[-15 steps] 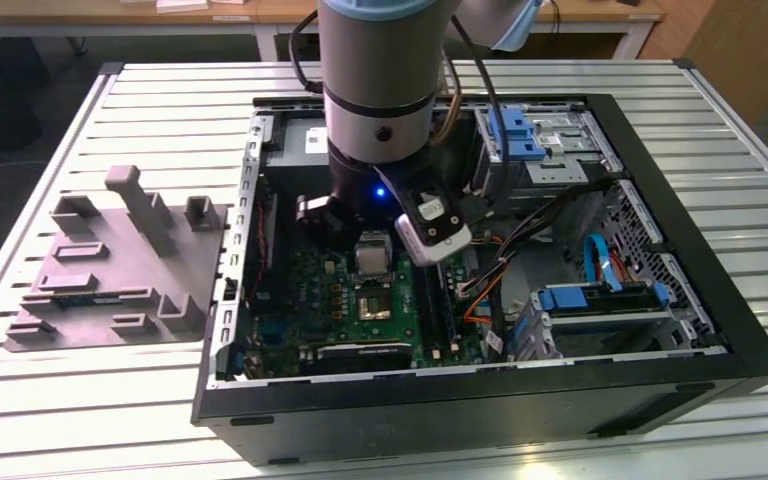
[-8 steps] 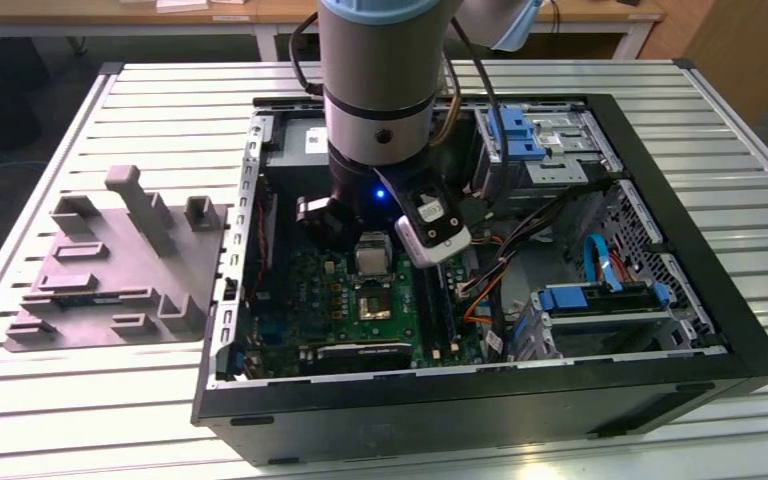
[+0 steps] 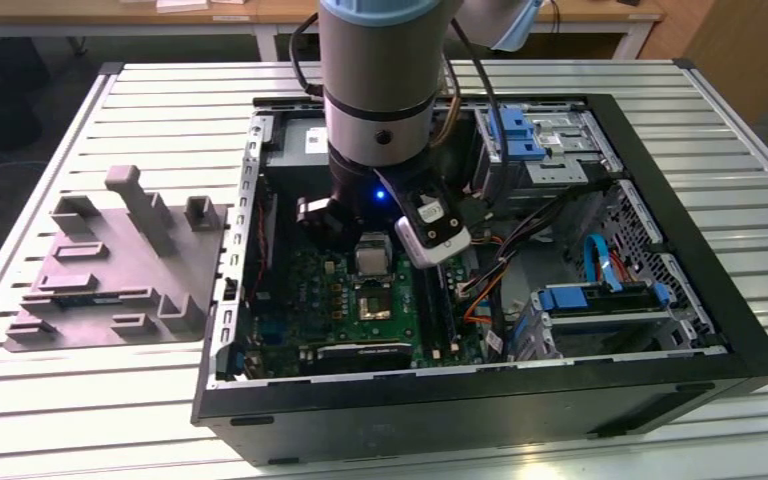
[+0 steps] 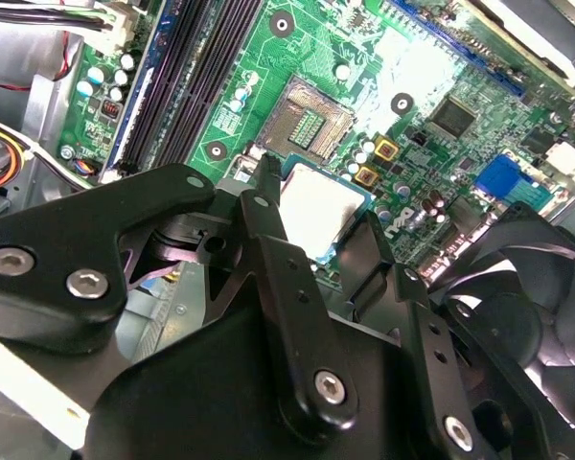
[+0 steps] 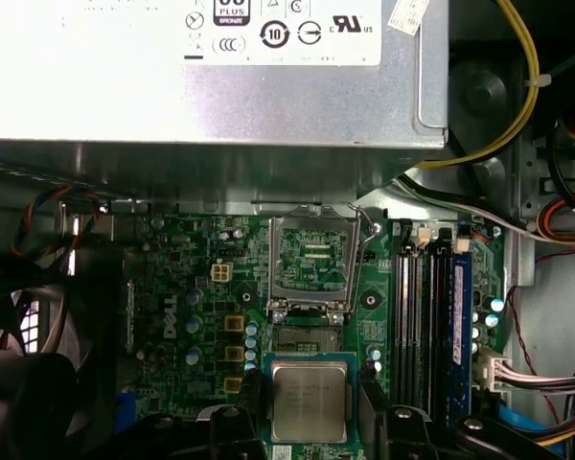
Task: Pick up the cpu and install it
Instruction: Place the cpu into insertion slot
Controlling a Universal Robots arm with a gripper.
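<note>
Two fingers of the pincer (image 5: pixel 310 391) clamp the cpu (image 5: pixel 310 402) flat, silvery top upward.

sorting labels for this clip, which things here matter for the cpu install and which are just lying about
Job in hand:
cpu, held in the jaws
empty socket
motherboard

Just lying about:
power supply
fan
memory slots
drive bays
grey fixture on the table
</note>
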